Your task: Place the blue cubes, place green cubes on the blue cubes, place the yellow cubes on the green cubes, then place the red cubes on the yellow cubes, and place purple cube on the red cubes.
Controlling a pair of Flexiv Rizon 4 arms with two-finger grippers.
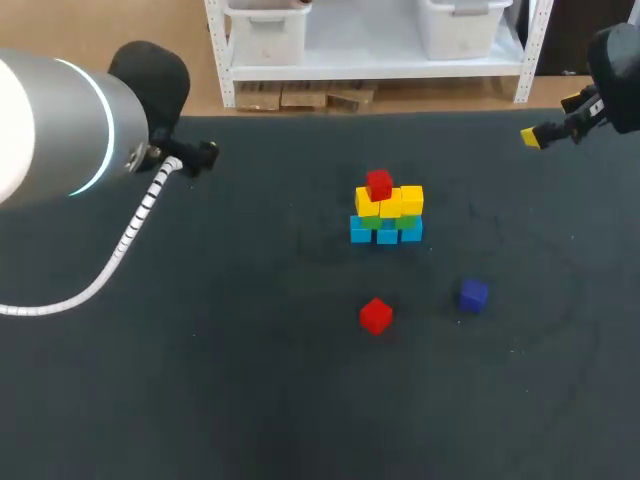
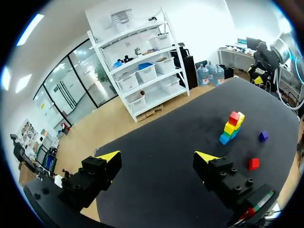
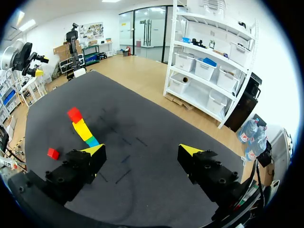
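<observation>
**Both grippers wide open and empty, cube stack part-built near the table's middle**

A dark table (image 1: pixel 200 380) carries a small stack (image 1: pixel 388 210) a little toward its far edge and just right of the middle. Blue cubes (image 1: pixel 362 231) form the bottom row, green cubes (image 1: pixel 406 222) show just above them, and yellow cubes (image 1: pixel 400 202) sit on those. A top red cube (image 1: pixel 378 184) rests on the yellow layer, toward its left side.

Two cubes lie apart from the stack, on the side toward the near edge. A loose red cube (image 1: pixel 375 315) sits about in line with the stack. A purple cube (image 1: pixel 473 294) sits to its right, closer to the right edge. The two do not touch each other or the stack.

Bare surface surrounds the stack on all sides, with the widest stretches along the left edge and the near edge.

The left arm (image 1: pixel 60 125) hangs over the far left corner, and the right arm (image 1: pixel 615 60) over the far right corner, both well apart from the cubes.

The left gripper (image 2: pixel 157 159) has its yellow-tipped fingers spread wide, with only bare table between them. The right gripper (image 3: pixel 141 151) is likewise spread wide, holding and touching nothing.
</observation>
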